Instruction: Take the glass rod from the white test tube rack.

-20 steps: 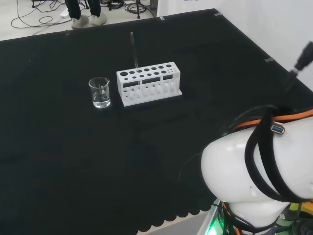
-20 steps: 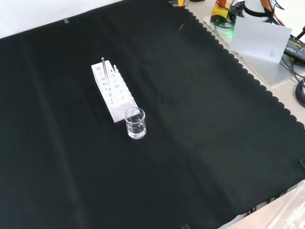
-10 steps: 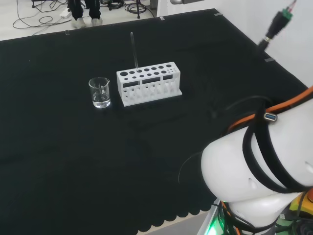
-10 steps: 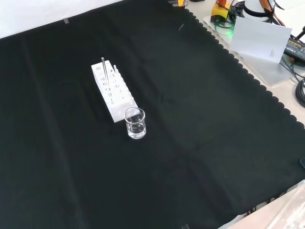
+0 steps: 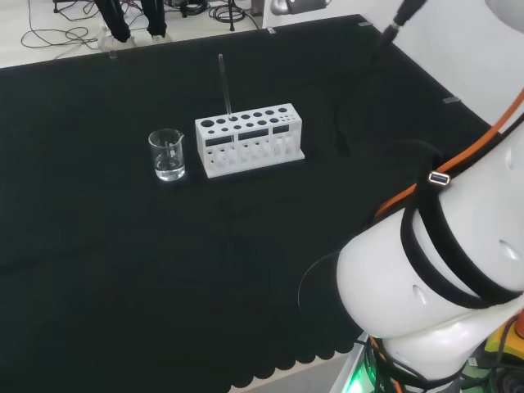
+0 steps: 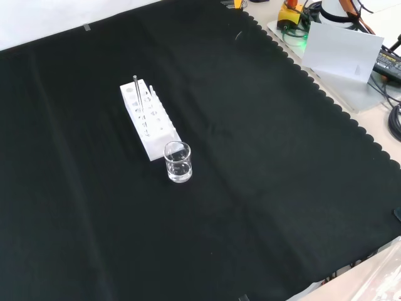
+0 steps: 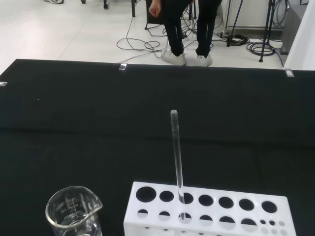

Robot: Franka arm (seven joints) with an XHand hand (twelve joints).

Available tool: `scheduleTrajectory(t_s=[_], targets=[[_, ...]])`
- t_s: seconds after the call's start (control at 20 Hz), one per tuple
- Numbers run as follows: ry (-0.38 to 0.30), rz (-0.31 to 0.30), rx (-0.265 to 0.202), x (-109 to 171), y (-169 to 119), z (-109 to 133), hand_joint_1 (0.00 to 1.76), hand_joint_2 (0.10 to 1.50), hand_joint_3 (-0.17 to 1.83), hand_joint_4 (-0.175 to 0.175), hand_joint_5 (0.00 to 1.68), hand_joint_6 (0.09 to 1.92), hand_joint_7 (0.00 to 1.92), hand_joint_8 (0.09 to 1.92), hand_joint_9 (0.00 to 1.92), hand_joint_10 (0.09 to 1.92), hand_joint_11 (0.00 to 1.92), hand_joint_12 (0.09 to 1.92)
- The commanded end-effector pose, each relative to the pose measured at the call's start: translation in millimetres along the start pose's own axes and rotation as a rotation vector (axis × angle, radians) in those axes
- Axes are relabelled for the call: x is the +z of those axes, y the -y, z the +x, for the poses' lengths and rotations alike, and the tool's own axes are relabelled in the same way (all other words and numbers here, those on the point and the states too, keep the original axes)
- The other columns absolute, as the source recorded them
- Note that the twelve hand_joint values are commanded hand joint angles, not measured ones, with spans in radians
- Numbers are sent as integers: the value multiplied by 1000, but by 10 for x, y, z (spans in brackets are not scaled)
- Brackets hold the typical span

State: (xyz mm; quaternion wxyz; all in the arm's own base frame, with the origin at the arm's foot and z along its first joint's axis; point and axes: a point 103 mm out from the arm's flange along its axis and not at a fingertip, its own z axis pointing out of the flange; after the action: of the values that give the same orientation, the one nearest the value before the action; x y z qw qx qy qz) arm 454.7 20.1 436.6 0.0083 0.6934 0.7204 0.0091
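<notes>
A white test tube rack [image 5: 250,139] stands on the black cloth, with rows of round holes in its top. A thin clear glass rod [image 5: 223,82] stands upright in one hole near the rack's left end in the head view. In the front view the rack [image 6: 150,119] runs diagonally and the rod [image 6: 136,94] rises from near its middle. The wrist view looks at the rack [image 7: 211,211] from close by, with the rod [image 7: 176,152] upright in a hole of its back row. Nothing touches the rod.
A small clear glass beaker [image 5: 167,155] stands just left of the rack in the head view, and nearer than the rack in the front view [image 6: 178,162]. The arm's white link [image 5: 434,303] fills the head view's lower right. The cloth's scalloped edge [image 6: 326,100] borders a white board [image 6: 341,50].
In the head view the arm's upper link and its cables have swung up and to the left. The rack, the rod and the beaker have not moved.
</notes>
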Motion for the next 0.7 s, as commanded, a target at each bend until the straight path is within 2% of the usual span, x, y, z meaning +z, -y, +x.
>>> scheduleTrajectory(t_s=[0.05, 0.45, 0.7], targets=[[-2, 7, -11, 165, -319, -22, 623, 933, 463, -154, 195, 87, 308, 813, 458, 779, 301, 1374], [-13, 14, -41, 463, -608, -5, 614, 927, 475, -163, 244, 87, 347, 800, 534, 754, 372, 1344], [-44, 25, -52, 636, -764, -28, 495, 955, 492, -162, 266, 87, 371, 796, 568, 742, 399, 1332]])
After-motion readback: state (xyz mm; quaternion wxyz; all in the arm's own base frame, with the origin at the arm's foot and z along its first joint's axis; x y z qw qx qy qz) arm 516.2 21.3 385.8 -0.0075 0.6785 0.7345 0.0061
